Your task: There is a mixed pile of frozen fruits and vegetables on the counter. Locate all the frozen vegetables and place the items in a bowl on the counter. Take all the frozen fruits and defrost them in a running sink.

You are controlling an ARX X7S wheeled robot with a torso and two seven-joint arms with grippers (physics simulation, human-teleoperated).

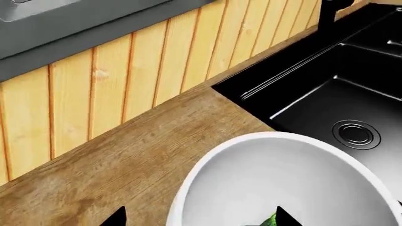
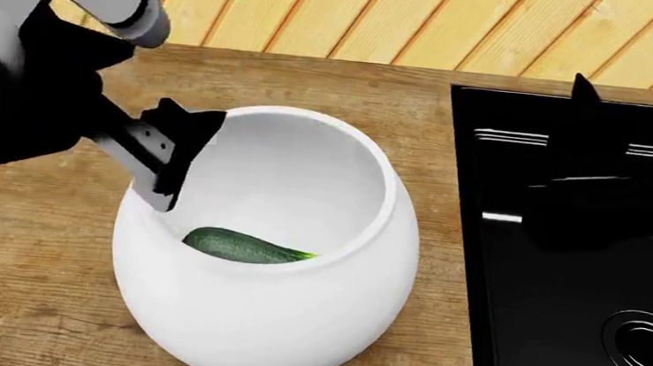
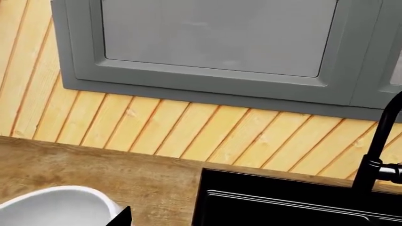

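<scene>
A large white bowl point(image 2: 279, 321) stands on the wood-grain counter point(image 2: 14, 236), left of the black sink point(image 2: 573, 347). A dark-green zucchini point(image 2: 238, 246) lies inside the bowl; its green end point(image 1: 271, 220) shows by one left fingertip. My left gripper point(image 2: 186, 160) hangs open over the bowl's left rim point(image 1: 182, 197), one fingertip point(image 1: 116, 217) outside and the other inside, holding nothing. In the right wrist view one black fingertip point(image 3: 120, 217) of my right gripper point(image 3: 201, 222) sits far off centre, so the jaws stand open and empty. The sweet potato and the fruits are out of view.
A black faucet point(image 3: 377, 155) rises at the back of the sink. The sink's round drain point(image 1: 356, 134) lies just past the bowl. A wood-plank wall point(image 3: 188, 132) with a grey window frame point(image 3: 213, 89) backs the counter.
</scene>
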